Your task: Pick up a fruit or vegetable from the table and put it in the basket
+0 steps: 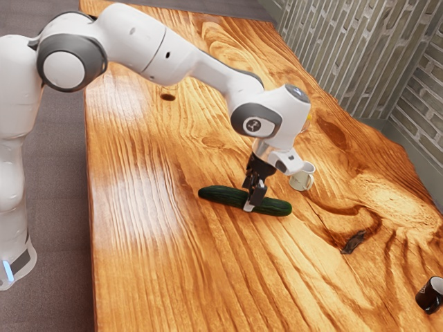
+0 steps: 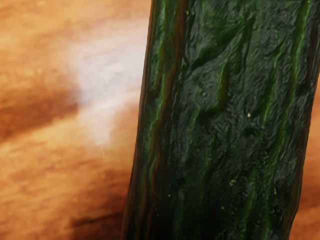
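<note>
The cucumber (image 1: 225, 196) lies on its side on the table (image 1: 138, 242), directly beneath the gripper (image 1: 252, 200), which reaches down across it near mid-length, a little toward the end at the exterior view's right. Its long axis runs mostly from left to right in that view, the right end slightly nearer the camera. Whether the gripper is open or clamped on the cucumber, I cannot tell. The step in hand looks like the grasp: the squeeze should come across the narrow width, then a straight lift. A hold slightly off centre could let the longer side dip. The pale mug (image 1: 302, 178) stands near the cucumber's right end.
</note>
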